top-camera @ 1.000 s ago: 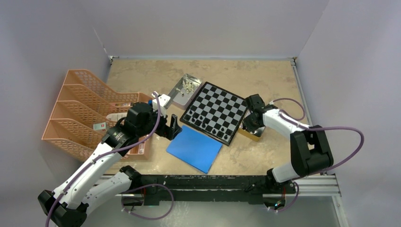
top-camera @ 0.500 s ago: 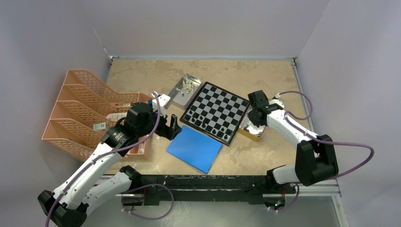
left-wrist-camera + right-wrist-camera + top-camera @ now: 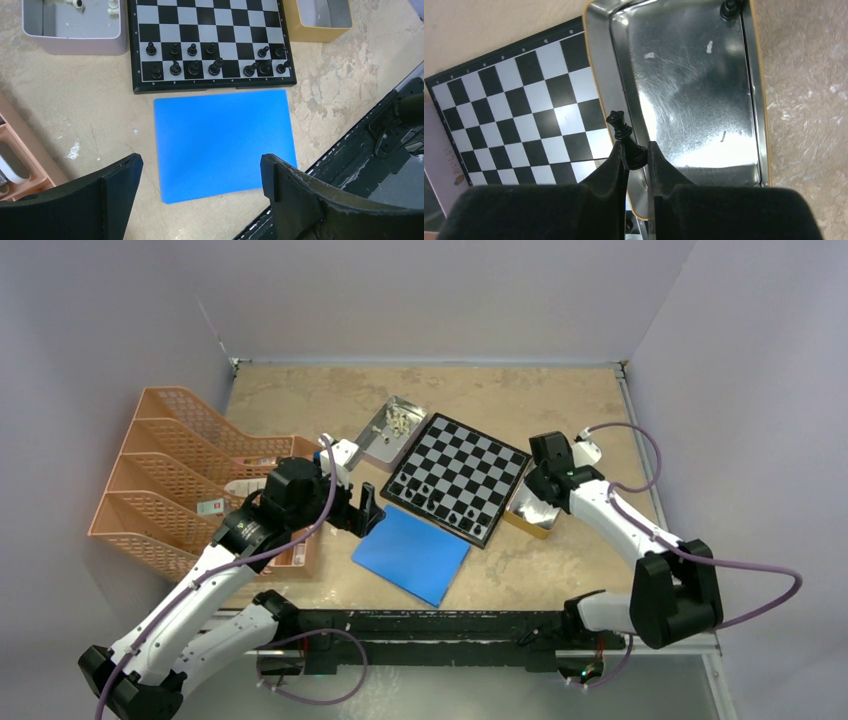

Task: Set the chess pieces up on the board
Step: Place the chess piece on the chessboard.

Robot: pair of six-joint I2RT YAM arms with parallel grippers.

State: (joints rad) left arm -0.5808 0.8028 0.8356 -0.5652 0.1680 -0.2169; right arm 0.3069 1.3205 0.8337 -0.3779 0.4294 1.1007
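The right gripper [image 3: 636,151] clamps a black chess piece [image 3: 622,130] by its base, head pointing past the fingertips. The board [image 3: 519,115] lies just to its left. The left gripper [image 3: 199,167] hangs with jaws apart.

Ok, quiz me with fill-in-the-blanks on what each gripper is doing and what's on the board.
The gripper shut on the small glossy black chess piece is the ____ one.
The left gripper hangs ____ above the flat blue square sheet.
Every piece standing on the black-and-silver checked chessboard is ____.
Missing: right; open; black.
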